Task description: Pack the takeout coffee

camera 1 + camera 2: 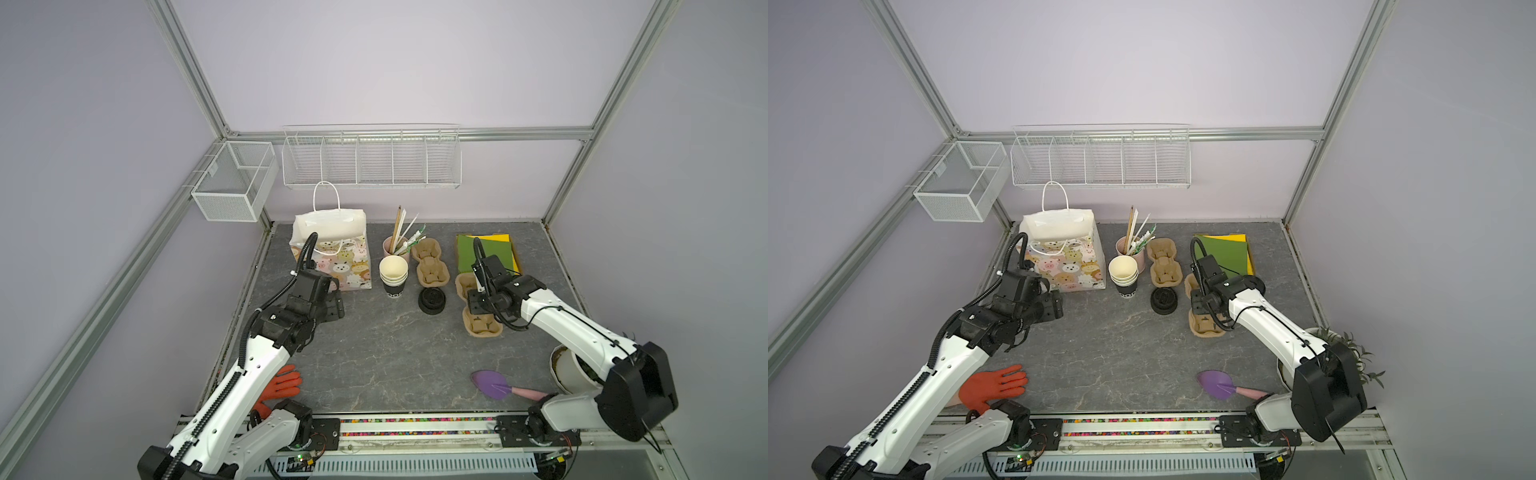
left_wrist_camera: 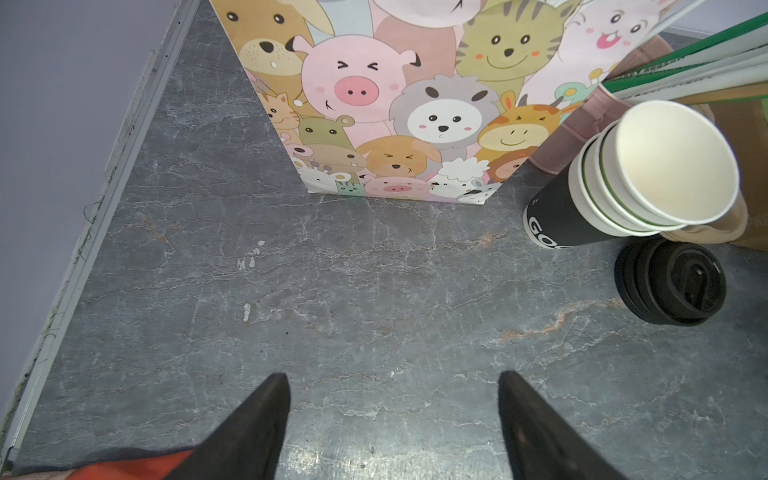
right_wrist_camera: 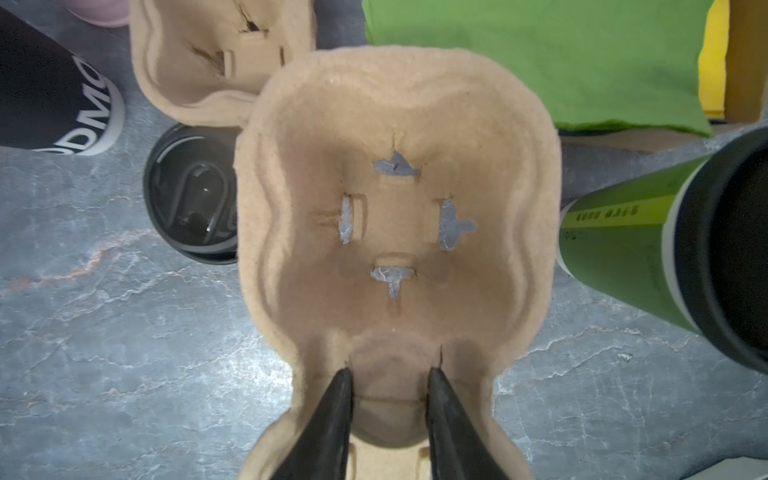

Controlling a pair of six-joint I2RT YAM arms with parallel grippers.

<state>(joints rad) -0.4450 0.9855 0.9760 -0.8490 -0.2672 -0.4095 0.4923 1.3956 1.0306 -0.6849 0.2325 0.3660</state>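
Note:
The takeout coffee [image 3: 615, 249], a dark-green cup with a black lid [image 3: 731, 249], shows in the right wrist view, close beside the brown pulp cup carrier [image 3: 395, 208]. In the top left view my right arm hides it; in the top right view its lid shows just behind the arm. My right gripper [image 3: 390, 370] is shut on the carrier's narrow middle bridge, one finger on each side; both carrier cells are empty. In a top view this gripper [image 1: 473, 303] sits over the carrier [image 1: 482, 328]. My left gripper [image 2: 392, 376] hangs open over bare table in front of the animal-print paper bag [image 2: 395, 104], holding nothing.
Between the bag [image 1: 345, 266] and the carrier stand a stack of cream-lined cups [image 1: 393, 270], a pink cup of straws [image 1: 390, 245], a stack of black lids [image 1: 432, 300] and a second carrier [image 1: 428, 262]. Green and yellow sheets [image 1: 486, 249] lie behind. An orange glove [image 1: 286, 382], purple scoop [image 1: 494, 384] and plant pot [image 1: 565, 370] are near the front.

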